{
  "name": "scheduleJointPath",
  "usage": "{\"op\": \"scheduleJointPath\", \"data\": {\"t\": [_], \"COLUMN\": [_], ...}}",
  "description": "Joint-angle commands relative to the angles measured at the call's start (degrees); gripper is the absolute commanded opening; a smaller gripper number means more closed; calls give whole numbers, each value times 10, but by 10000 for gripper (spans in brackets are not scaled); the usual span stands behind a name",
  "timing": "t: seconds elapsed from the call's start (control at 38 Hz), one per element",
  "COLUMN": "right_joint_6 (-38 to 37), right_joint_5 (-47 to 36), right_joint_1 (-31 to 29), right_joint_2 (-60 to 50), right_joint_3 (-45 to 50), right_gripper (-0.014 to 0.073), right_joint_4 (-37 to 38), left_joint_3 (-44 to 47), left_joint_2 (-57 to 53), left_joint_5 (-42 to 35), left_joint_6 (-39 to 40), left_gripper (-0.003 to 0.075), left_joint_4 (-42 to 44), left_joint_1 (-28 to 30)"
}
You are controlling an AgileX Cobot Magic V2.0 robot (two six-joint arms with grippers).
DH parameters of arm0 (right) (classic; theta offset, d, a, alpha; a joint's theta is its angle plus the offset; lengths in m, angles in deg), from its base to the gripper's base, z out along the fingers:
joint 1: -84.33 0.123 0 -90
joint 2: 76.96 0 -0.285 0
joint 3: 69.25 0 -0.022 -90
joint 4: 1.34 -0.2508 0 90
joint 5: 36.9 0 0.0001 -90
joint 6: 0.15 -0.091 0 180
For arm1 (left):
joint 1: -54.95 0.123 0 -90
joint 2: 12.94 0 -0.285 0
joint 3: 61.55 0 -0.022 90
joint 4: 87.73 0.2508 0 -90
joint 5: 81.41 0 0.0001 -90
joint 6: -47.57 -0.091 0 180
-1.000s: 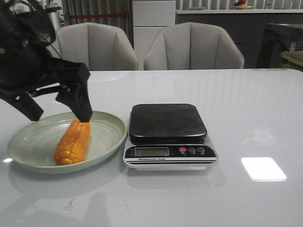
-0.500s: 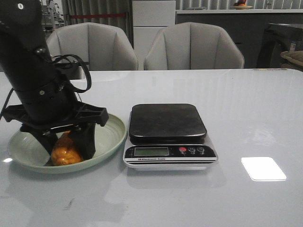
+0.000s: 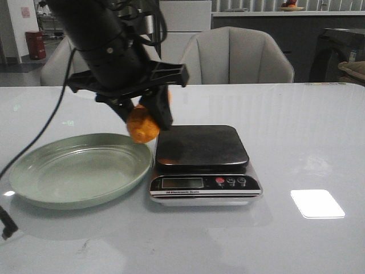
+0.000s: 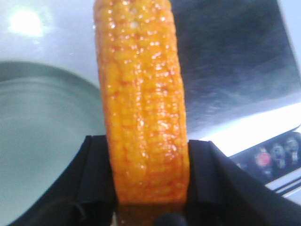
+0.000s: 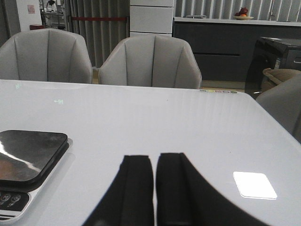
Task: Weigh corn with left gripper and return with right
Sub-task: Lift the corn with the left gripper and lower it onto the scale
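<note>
Clamping the corn [image 3: 142, 127] between its fingers, the left gripper [image 3: 146, 117] holds the cob in the air over the gap between the green plate [image 3: 34, 188] and the scale [image 3: 202, 149], at the scale's left edge. The right gripper [image 5: 154, 188], fingers partly open, sits low over the white table [image 3: 296, 142], right of the scale.

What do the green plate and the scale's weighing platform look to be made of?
The green plate looks like glossy plastic or melamine, possibly glazed ceramic: uniform pale green with soft highlights along the rim. The scale's weighing platform looks like brushed metal, probably stainless steel: dark, with streaky reflections in the left wrist view.
</note>
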Motion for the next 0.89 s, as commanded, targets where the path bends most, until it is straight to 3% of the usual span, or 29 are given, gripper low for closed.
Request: {"op": "scheduleJointPath", "data": {"t": [0.0,0.13,0.24,0.42,0.5,0.87], "right_joint_6": [3,3,3,3,3,3], "right_joint_5": [-49,-49,-49,-49,-49,-49], "right_joint_1": [-4,-4,-4,-4,-4,-4], "right_joint_2": [-11,-11,-11,-11,-11,-11], "right_joint_3": [4,4,4,4,4,4], "right_gripper": [193,193,193,193,193,193], "right_joint_4": [6,6,6,6,6,6], "left_joint_3": [-33,-58,-68,-81,-85,-73], "left_joint_2": [-12,13,28,43,44,-18], "left_joint_5": [-33,-35,-40,-42,-44,-38], "left_joint_6": [1,1,1,1,1,2], "left_gripper": [114,122,193,506,582,586], "left_joint_4": [-49,-65,-74,-76,-75,-43], "left_joint_1": [-15,-34,-40,-47,-46,-36]}}
